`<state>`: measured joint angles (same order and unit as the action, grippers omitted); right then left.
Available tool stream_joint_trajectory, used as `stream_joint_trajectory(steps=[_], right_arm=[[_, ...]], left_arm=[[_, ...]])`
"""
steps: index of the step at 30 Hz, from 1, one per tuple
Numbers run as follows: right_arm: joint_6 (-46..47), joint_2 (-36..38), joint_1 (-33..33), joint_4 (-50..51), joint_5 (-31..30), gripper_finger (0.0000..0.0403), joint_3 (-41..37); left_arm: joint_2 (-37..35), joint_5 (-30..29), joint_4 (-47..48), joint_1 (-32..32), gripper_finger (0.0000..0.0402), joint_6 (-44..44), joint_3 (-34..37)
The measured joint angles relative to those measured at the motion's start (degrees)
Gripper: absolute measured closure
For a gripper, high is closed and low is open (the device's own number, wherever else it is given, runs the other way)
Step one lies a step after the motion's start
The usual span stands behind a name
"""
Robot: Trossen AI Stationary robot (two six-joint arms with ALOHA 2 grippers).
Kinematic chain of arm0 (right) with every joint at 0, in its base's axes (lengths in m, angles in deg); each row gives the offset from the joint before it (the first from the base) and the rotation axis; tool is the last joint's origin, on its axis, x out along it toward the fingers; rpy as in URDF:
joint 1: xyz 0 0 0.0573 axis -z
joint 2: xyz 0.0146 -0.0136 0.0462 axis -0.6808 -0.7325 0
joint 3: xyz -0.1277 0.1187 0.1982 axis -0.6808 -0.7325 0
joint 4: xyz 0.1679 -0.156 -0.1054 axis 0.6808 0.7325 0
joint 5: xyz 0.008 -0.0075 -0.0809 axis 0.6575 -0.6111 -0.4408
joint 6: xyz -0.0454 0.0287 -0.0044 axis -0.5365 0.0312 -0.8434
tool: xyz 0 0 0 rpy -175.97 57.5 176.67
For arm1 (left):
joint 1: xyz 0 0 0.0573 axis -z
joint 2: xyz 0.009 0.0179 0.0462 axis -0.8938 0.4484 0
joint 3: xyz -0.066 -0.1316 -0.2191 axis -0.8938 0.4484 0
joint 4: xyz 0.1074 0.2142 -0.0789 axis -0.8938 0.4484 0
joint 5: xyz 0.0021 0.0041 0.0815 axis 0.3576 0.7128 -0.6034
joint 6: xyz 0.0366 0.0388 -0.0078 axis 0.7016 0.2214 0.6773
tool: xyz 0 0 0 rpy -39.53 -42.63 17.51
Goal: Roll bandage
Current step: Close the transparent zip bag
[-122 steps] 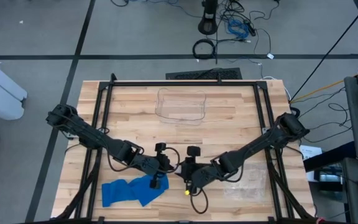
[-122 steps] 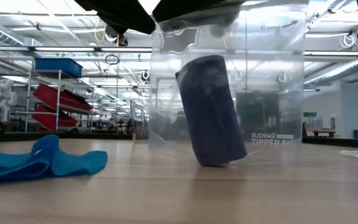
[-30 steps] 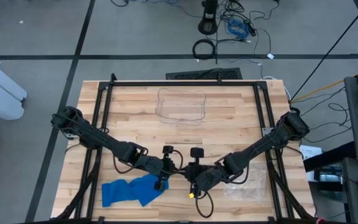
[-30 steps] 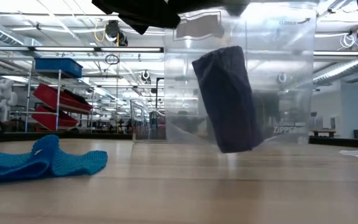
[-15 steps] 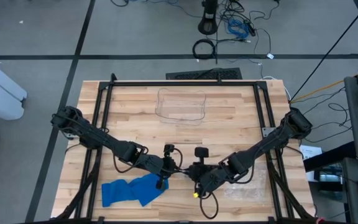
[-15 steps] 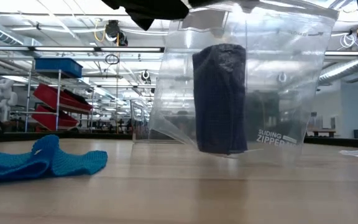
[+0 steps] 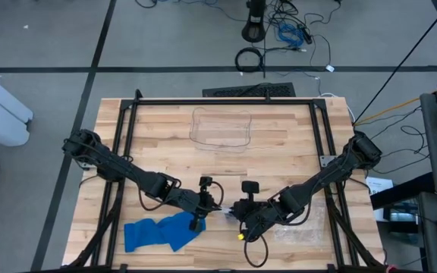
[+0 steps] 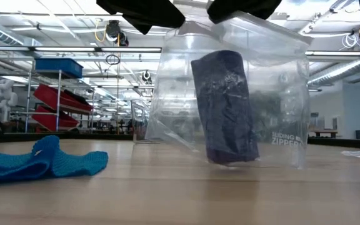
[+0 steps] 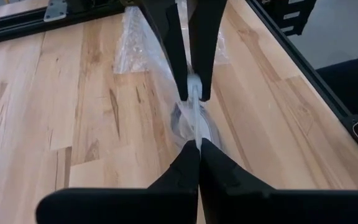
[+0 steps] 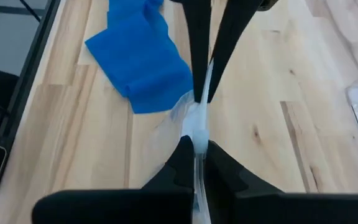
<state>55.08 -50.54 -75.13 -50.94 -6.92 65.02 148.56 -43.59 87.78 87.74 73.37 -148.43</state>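
Bandage (image 8: 225,106) rolled, inside zip bag (image 8: 274,94), hanging above worktop (image 8: 167,194). Left gripper (image 9: 196,144) and right gripper (image 10: 196,142) both pinching bag top. Bag swung, now tilted; sealing looks next.

- A blue cloth (image 7: 160,232) lies crumpled at the tabletop's (image 7: 279,152) near left.
- An empty clear bag (image 7: 221,127) lies flat at the far middle.
- Cables (image 7: 283,30) lie on the floor beyond.

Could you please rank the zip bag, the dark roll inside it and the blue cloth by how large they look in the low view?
1. Zip bag
2. Dark roll
3. Blue cloth

The cloth runs off the picture's edge, so its place against the roll is unsure.
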Motion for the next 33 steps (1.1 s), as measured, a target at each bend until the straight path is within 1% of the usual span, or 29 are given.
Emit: stream_joint_trajectory(steps=[8,14,19,21,27,33], right_arm=[[2.13,1.23,-0.70,3.11,-0.38,0.0397,-0.03],[2.16,2.25,-1.69,3.63,-1.79,0.0399,-0.07],[2.83,2.43,-1.99,4.09,-2.05,0.0400,-0.04],[3.92,2.43,-2.00,5.85,-2.03,0.0400,-0.07],[4.54,2.40,-2.08,6.41,-2.08,0.0401,-0.02],[5.57,2.78,-2.34,7.17,-2.64,0.0401,0.00]], left_arm=[[0.00,-0.02,-0.09,-0.03,0.0401,0.02,0.00],[-0.04,-0.46,-0.25,0.00,0.0401,0.00,-0.02],[-2.35,-0.70,0.80,0.26,0.0402,-1.02,-0.01],[-3.23,-1.90,1.84,0.86,0.0402,-1.43,0.10],[-4.60,-6.44,4.65,2.38,0.0402,-1.54,0.10],[-6.14,-7.82,5.53,3.17,0.0402,-1.62,0.09]])
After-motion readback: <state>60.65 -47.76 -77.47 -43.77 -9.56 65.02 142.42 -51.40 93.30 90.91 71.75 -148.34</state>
